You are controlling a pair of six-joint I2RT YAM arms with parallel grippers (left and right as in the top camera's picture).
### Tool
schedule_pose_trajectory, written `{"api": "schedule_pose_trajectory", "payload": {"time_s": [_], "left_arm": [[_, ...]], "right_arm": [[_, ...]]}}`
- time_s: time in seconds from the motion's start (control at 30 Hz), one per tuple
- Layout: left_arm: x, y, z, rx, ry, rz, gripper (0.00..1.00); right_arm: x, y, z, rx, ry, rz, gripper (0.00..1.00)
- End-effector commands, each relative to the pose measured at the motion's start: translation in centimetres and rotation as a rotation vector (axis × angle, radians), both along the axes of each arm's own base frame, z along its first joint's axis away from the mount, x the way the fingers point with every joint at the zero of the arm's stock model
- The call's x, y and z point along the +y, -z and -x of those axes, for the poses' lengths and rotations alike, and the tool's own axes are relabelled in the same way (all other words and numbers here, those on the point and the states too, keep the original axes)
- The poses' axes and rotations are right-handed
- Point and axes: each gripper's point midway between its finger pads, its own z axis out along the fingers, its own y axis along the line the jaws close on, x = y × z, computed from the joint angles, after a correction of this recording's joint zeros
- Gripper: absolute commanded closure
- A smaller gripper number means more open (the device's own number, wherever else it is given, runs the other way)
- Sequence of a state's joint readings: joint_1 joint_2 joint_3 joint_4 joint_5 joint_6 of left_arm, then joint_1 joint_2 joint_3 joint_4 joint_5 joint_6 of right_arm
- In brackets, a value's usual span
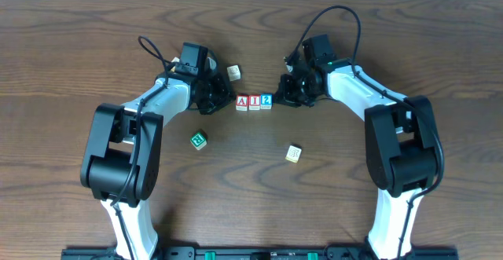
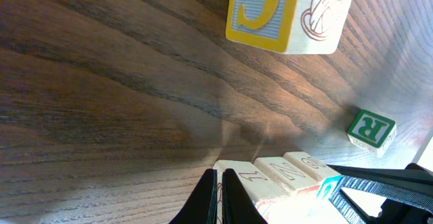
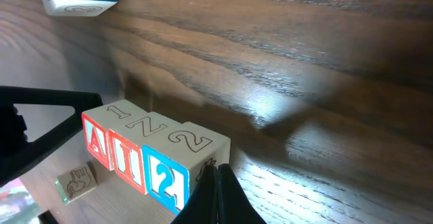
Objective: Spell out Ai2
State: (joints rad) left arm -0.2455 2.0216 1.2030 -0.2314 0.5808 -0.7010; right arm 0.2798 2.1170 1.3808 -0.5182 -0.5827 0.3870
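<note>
Now: A block (image 1: pixel 242 101), I block (image 1: pixel 254 101), 2 block (image 1: pixel 266 100) touching in a row on bench (image 1: pixel 78 40); left tool (image 2: pixel 218 197) and right tool (image 3: pixel 215 193) flank it, both closed, empty.

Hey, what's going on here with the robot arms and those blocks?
Three blocks sit in a row reading A, I, 2, so the word looks spelled. The left gripper, shut, is beside the A block and the right gripper, shut, beside the 2 block; neither holds anything. Four spare blocks lie around.
</note>
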Motion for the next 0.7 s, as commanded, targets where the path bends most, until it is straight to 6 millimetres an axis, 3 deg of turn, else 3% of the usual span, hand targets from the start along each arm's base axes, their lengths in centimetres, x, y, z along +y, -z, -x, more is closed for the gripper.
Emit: {"api": "schedule_pose_trajectory", "payload": {"time_s": [0.0, 0.67], "left_arm": [[-0.45, 0.03, 0.18, 0.008, 0.009, 0.014, 0.94], [-0.21, 0.32, 0.65, 0.039, -0.002, 0.003, 0.94]], "right_arm": [[0.88, 0.2, 0.6, 0.023, -0.012, -0.02, 0.99], [0.81, 0.29, 0.83, 0.037, -0.009, -0.017, 0.99]]}}
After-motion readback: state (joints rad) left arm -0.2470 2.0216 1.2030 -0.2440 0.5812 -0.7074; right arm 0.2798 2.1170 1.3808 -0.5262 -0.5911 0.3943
